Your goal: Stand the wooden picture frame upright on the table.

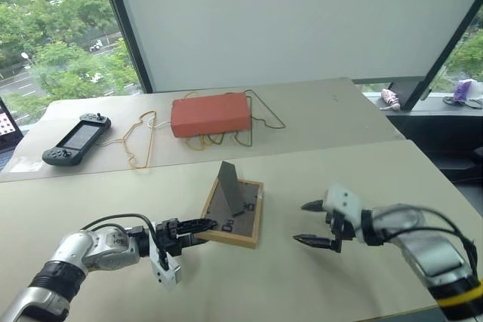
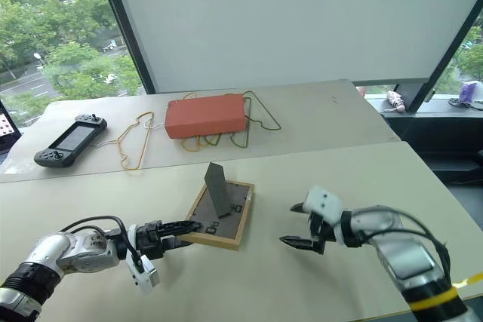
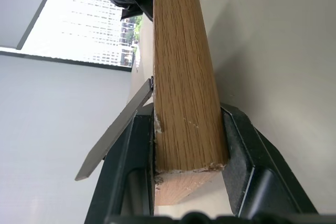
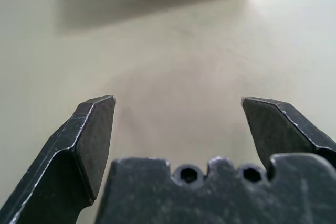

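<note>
Your left gripper (image 1: pixel 198 225) pinches the face-down light-wood picture frame (image 1: pixel 235 213); your right gripper (image 1: pixel 317 224) hangs spread. Next, tip the frame onto its stand, gently.

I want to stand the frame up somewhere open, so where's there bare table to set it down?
Free: the near table left of the wooden picture frame, and the stretch between the frame and the open right gripper, plus beyond that gripper toward the right edge. Crowded: the far table, with the orange-red box, wire hangers and handheld controller. The left gripper clamps the frame's corner.
</note>
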You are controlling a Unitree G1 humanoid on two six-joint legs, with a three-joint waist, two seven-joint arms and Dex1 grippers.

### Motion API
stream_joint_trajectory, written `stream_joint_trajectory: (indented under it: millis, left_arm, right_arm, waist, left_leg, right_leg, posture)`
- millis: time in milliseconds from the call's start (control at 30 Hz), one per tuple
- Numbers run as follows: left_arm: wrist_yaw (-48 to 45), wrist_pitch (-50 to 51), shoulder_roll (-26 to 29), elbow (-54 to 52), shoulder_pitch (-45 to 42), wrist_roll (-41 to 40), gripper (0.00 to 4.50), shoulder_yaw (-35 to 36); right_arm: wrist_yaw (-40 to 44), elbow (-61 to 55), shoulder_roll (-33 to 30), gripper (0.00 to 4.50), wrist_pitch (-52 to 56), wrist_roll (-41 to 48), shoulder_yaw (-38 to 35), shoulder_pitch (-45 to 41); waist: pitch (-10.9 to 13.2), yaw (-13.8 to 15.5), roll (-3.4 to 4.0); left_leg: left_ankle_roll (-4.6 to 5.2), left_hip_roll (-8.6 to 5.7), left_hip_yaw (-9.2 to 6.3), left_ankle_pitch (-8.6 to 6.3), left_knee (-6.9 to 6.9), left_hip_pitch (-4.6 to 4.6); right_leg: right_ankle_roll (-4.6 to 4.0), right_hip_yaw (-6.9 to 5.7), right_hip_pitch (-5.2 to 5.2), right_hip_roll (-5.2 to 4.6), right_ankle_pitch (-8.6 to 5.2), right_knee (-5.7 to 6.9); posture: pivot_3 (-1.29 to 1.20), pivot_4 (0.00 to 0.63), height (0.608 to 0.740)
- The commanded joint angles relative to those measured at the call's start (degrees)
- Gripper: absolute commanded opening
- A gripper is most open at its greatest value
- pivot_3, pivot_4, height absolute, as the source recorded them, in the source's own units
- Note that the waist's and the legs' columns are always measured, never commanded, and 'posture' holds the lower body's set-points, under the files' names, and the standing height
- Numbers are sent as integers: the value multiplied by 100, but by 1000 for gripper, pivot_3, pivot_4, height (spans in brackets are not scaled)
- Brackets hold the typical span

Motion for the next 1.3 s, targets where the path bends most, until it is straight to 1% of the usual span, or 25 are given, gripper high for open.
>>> stream_joint_trajectory:
  millis: [33, 133, 233, 367, 567, 633, 667, 867, 933, 1167, 1233, 1267, 1300]
  left_arm:
    - [-18, 4, 75, 19, -34, -117, 1284, -5]
    - [-40, -9, 72, 40, -51, -150, 1284, -10]
    - [-74, -25, 68, 45, -60, -191, 1284, -13]
    - [-182, -24, 21, 42, -133, -417, 1284, -22]
    - [-443, 33, -9, -46, -174, -744, 1284, -8]
    - [-483, 50, 1, -15, -159, -765, 1284, 15]
    - [-504, 65, 3, 0, -147, -776, 1284, 23]
    - [-738, 219, -56, -1, -120, -1176, 1284, 27]
    - [-828, 286, -81, -5, -120, -1308, 1284, 26]
    - [-1099, 396, -172, -19, -157, -1645, 1284, 29]
    - [-1266, 448, -188, 5, -159, -2001, 1284, 2]
    - [-1416, 468, -174, 16, -159, -2376, 1284, -50]
    - [-1583, 513, -152, -11, -158, -2638, 2218, -93]
  right_arm:
    - [-1147, -369, 253, 4460, -1700, -1762, 517, 112]
    - [-1812, -212, 535, 4460, -2321, -2777, 816, 40]
    - [-2258, -86, 817, 4460, -2711, -3457, 1031, -171]
    - [-2416, -18, 1132, 4460, -3002, -3809, 1247, -462]
    - [-2476, 134, 1217, 4460, -3065, -3702, 1064, -545]
    - [-2462, 122, 1167, 3950, -3086, -3630, 1009, -465]
    - [-2486, 85, 1137, 3792, -3118, -3602, 963, -410]
    - [-2435, -260, 1124, 1741, -3205, -3539, 858, -298]
    - [-2376, -361, 1164, 1243, -3143, -3510, 861, -343]
    - [-2126, -473, 1308, 1199, -3023, -3478, 894, -410]
    - [-1987, -463, 1327, 1199, -2935, -3369, 878, -360]
    - [-1968, -470, 1317, 1199, -2936, -3349, 839, -352]
    - [-1946, -476, 1304, 1199, -2929, -3319, 794, -353]
  waist:
    - [-2, -8, -4]
    - [-1, -3, -14]
    - [-2, 6, -16]
    - [-2, 19, -16]
    - [-1, 61, -16]
    - [-1, 54, -16]
    - [-1, 51, -16]
    - [-1, 40, -16]
    - [-1, 33, -16]
    - [-1, 37, -16]
    - [-1, 42, -16]
    - [-1, 40, -17]
    - [-1, 41, -16]
  left_leg:
    - [-6, 0, 2, 3, 1, 4]
    - [-23, 1, 3, 13, 1, 5]
    - [-28, 0, 3, 15, 2, 8]
    - [-28, 0, 3, 15, 2, 6]
    - [-26, -1, 2, 14, 2, 1]
    - [-24, -1, 3, 13, 1, 1]
    - [-23, -1, 3, 12, 1, 1]
    - [-17, -1, 2, 9, 1, 1]
    - [-16, -1, 3, 9, 1, 2]
    - [-17, -2, 2, 9, 1, 2]
    - [-17, -2, 3, 9, 1, 2]
    - [-17, -1, 2, 9, 1, 1]
    - [-17, -1, 2, 9, 1, 2]
  right_leg:
    - [8, 1, 1, 0, -5, -1]
    - [5, 1, 5, 0, -2, 0]
    - [-29, 2, 6, 0, 18, -2]
    - [-33, 1, 4, 0, 21, -4]
    - [-33, 1, 5, 0, 20, -9]
    - [-33, 0, 5, 0, 20, -10]
    - [-33, 0, 5, 0, 20, -10]
    - [-33, 0, 5, 0, 20, -8]
    - [-33, 1, 5, 0, 20, -6]
    - [-34, 1, 5, 0, 20, -7]
    - [-34, 1, 6, 0, 20, -7]
    - [-34, 0, 5, 0, 20, -7]
    - [-34, 1, 5, 0, 20, -7]
  posture:
    - [0, 150, 740]
    - [0, 150, 740]
    - [0, 150, 740]
    - [0, 150, 740]
    - [0, 150, 740]
    - [0, 150, 740]
    - [0, 150, 740]
    - [0, 150, 740]
    - [0, 150, 740]
    - [0, 150, 740]
    - [0, 150, 740]
    - [0, 150, 740]
    - [0, 150, 740]
